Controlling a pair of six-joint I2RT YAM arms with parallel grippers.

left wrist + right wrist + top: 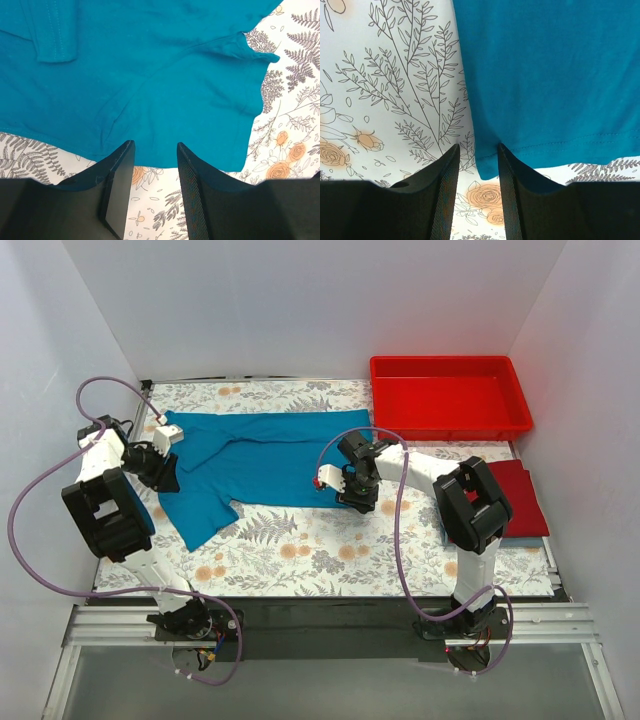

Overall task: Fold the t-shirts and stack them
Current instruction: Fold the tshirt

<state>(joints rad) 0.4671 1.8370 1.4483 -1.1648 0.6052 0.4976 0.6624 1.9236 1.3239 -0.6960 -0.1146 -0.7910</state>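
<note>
- Lying flat on the fern-printed table (300, 550), the teal t-shirt (260, 450) is soft knit with stitched hems.
- Left gripper (155, 150) straddles the teal shirt's left edge, jaws partly apart, clamping nothing.
- Right gripper (479, 155) straddles its right near corner, likewise unclamped.
- Glossy rigid red tray (450, 428) sits beyond the shirt's right end.
- Folded red t-shirt (520, 490) lies farther right.

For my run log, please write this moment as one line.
stage: pre-grasp | left gripper: open over teal shirt edge | right gripper: open over teal shirt corner | red shirt: folded, beside right arm
</note>
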